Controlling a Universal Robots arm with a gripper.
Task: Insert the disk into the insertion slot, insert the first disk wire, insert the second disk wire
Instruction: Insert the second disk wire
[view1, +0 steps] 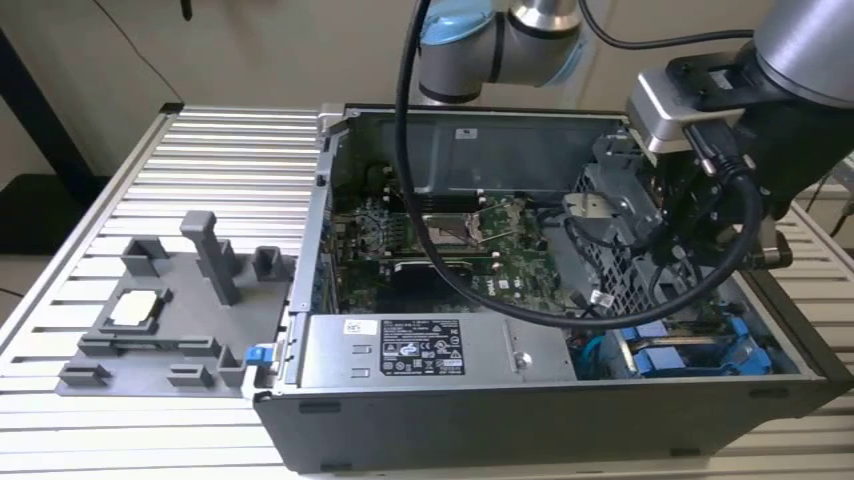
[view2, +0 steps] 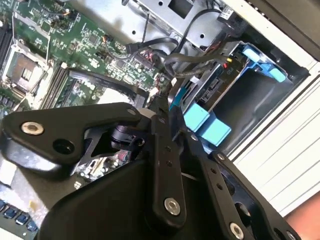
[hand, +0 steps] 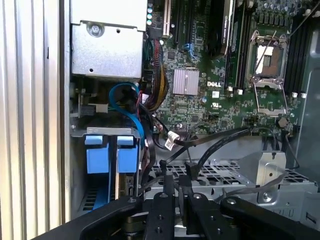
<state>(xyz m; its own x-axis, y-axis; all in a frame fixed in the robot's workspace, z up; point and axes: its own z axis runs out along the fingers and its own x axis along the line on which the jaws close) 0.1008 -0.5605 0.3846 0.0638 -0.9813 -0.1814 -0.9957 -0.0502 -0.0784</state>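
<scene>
Gripper (view2: 167, 107) clenched on a black wire (view2: 172, 92) inside the computer case (view1: 534, 420), just above the disk (view2: 215, 90), which sits in the insertion slot (view2: 260, 100); green motherboard (hand: 220, 95) lies beyond.

no text legible on the power-supply label (view1: 422, 346); the motherboard (hand: 215, 95) reads "DELL".
</scene>
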